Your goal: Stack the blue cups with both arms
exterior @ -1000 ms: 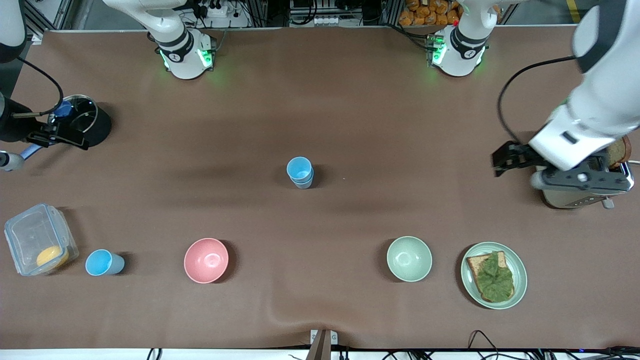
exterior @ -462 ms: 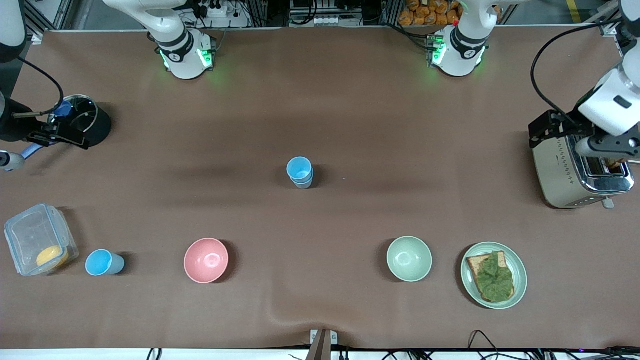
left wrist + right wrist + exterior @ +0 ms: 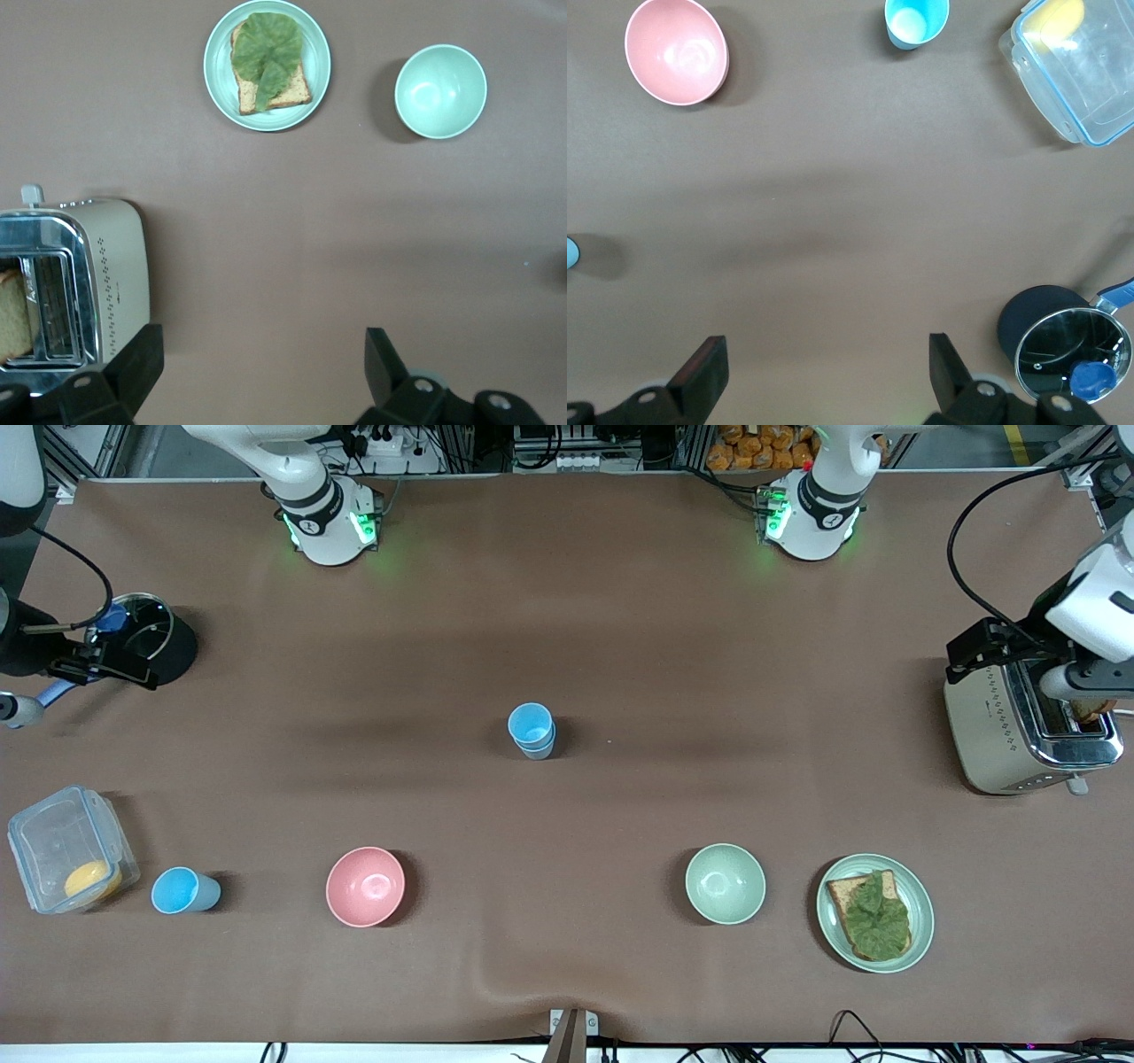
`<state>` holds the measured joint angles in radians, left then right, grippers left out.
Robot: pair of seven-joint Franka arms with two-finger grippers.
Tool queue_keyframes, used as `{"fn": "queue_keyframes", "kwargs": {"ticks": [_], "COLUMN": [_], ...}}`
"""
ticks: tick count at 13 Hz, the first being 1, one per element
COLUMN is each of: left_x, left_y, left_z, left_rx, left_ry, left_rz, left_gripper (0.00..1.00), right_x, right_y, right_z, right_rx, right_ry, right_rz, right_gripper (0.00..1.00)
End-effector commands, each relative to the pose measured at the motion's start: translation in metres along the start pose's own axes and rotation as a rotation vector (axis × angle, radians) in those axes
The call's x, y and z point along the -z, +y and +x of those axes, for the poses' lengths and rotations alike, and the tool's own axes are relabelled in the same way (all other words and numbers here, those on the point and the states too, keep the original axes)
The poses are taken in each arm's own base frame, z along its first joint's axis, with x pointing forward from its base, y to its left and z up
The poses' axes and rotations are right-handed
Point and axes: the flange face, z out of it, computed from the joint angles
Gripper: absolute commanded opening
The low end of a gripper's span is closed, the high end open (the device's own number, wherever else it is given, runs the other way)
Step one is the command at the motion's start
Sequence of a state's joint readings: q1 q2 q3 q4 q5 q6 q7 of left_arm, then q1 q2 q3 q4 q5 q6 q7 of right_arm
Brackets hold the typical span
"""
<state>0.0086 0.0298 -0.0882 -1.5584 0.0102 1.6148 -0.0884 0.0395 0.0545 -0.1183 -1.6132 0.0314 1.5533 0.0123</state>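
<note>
Wrist views, our reading: left gripper (image 3: 257,376) over toaster (image 3: 75,292), right gripper (image 3: 824,376) beside pot (image 3: 1063,341), jaws wide, gripping nothing.

On the worktop (image 3: 567,629) I saw a pink bowl (image 3: 365,886) and a pale green bowl (image 3: 725,883), well apart. Beside the green bowl lay a plate (image 3: 921,921) with leaf-topped toast (image 3: 873,917). A toaster (image 3: 992,731), a lidded pot (image 3: 146,633) and a clear box (image 3: 66,850) stood at the ends.
</note>
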Motion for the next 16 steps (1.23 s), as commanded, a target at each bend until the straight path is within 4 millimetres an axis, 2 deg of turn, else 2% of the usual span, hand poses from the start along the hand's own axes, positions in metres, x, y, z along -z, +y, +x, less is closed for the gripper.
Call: {"fn": "queue_keyframes", "kwargs": {"ticks": [1, 5, 16], "left_x": [0.013, 0.028, 0.023], "left_y": [-0.003, 0.001, 0.000], "left_z": [-0.006, -0.003, -0.010], "left_rx": [0.053, 0.045, 0.045], "left_ry": [0.008, 0.043, -0.020], "left_rz": [-0.019, 0.017, 0.026], "left_gripper": [1.00, 1.00, 1.00], "right_x": [0.003, 0.003, 0.003], "right_y": [0.000, 0.000, 0.000], "right_z": [-0.003, -0.003, -0.003], "right_rx": [-0.013, -0.013, -0.012], "right_ry": [-0.002, -0.005, -0.007], "right_rz": [-0.017, -0.017, -0.017], "right_gripper": [1.00, 1.00, 1.00]}}
